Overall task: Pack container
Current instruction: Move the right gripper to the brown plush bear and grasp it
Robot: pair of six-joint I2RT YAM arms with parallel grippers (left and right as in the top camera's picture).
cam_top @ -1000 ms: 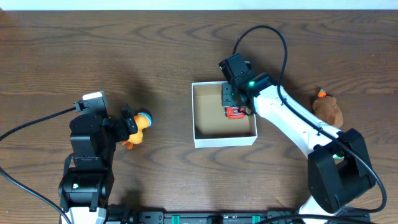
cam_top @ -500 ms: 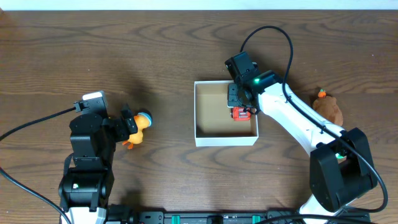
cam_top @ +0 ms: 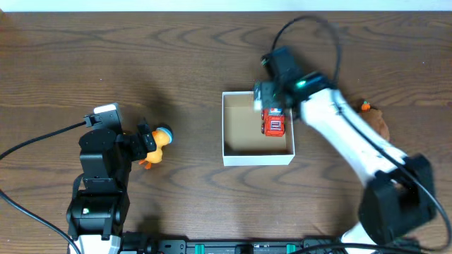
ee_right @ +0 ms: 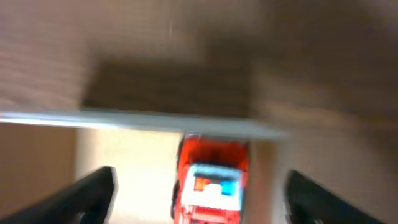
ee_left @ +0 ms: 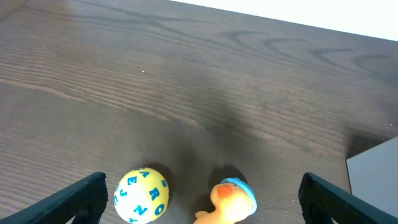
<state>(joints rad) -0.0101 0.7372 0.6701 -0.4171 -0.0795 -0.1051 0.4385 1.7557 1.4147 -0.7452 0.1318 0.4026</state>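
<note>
Overhead: 1 container sat center frame, 1 red truck inside by upper-right wall. 1 duck lay left, wide worktop between. Left end effector & right end effector were spread, gripping nothing.

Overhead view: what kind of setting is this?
Likely a robot manipulation test bench: wood-grain table, cabled left arm and right arm, a toy duck, a red truck inside a cardboard container.

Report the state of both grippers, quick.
Left gripper: open, empty, by the yellow rubber duck.
Right gripper: open, empty; the red toy truck lies in the white cardboard box.
</note>
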